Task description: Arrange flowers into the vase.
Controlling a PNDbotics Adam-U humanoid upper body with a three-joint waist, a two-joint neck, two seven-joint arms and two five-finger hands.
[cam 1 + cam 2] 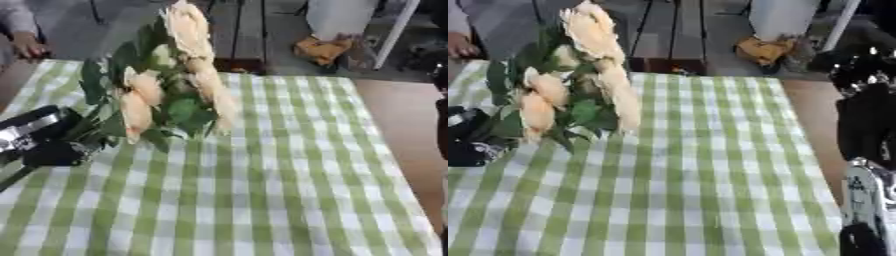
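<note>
A bunch of flowers [175, 80], with pale peach blooms and dark green leaves, is held up above the surface [262, 200], which is covered by a green and white checked cloth [289, 165]. The blooms are raised toward the far edge, while the stem ends are gathered low at the left, where they meet the left hand [54, 145]. That hand comes in from the left side, black with a silver part, and is seen at the base of the bunch; its fingers appear to be closed round the stems, though the blur hides the exact hold. The bunch is tilted, leaning from lower left to upper right. The right hand [866, 125] is seen at the right edge of the right eye view, black and silver and raised beside the surface, well apart from the flowers; whether its fingers are spread or curled cannot be told.
</note>
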